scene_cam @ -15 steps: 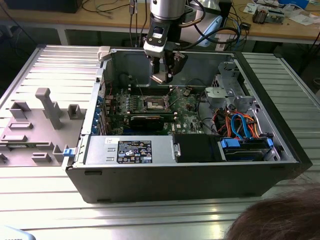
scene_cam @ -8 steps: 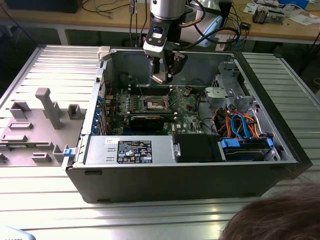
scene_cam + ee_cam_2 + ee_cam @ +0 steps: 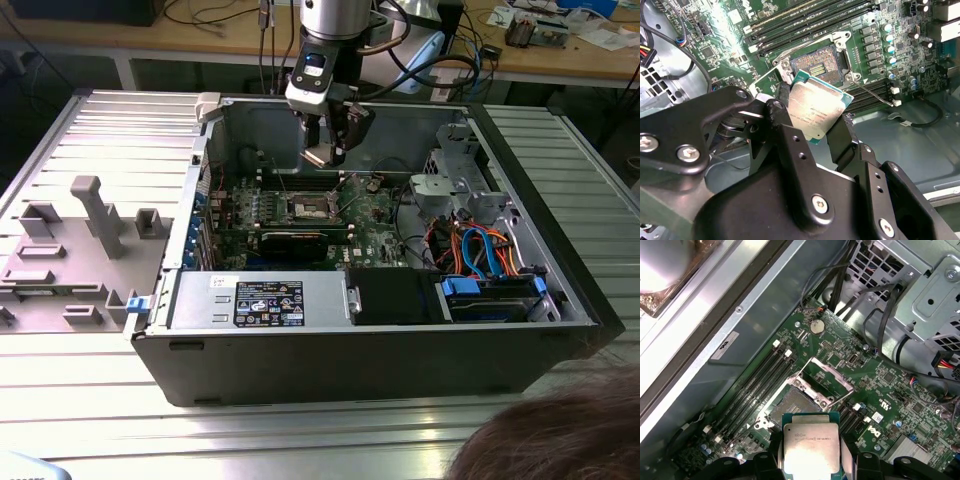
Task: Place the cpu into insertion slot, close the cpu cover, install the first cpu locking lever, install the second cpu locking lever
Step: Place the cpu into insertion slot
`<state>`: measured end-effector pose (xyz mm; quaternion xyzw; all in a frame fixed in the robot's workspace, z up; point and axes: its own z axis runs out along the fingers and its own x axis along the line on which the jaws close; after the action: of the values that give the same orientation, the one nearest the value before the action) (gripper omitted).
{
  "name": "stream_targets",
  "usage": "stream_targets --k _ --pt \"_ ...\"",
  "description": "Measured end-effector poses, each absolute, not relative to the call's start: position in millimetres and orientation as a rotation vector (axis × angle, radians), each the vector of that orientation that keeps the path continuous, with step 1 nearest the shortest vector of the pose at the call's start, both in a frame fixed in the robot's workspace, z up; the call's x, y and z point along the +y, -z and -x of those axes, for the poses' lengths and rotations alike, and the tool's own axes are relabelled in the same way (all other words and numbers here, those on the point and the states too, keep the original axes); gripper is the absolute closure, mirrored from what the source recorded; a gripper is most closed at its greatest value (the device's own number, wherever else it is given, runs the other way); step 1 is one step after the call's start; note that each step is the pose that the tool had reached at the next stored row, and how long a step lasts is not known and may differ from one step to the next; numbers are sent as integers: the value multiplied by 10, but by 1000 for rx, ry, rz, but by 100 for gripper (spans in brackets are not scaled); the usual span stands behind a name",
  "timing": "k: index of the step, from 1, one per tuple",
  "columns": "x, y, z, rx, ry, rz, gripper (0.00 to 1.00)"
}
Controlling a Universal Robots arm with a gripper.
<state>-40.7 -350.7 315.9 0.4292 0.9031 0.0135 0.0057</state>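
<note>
Black pincer (image 3: 328,148) is closed on flat square silvery-beige cpu (image 3: 815,112), held above dark silver-rimmed square insertion slot (image 3: 308,207), upper centre of exterior view. Thin silvery cpu cover (image 3: 826,374) frame is seen raised.

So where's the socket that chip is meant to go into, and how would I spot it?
Look inside the open computer case at the green motherboard on its floor. Near the board's middle sits the insertion slot, a dark square with a silvery metal rim. The long black slots beside it are narrow strips, not square.
</note>
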Motion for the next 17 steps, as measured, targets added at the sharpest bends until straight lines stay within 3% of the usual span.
stream_targets --k 17 --pt "-3507 -3159 407 2806 -42 -1385 45"
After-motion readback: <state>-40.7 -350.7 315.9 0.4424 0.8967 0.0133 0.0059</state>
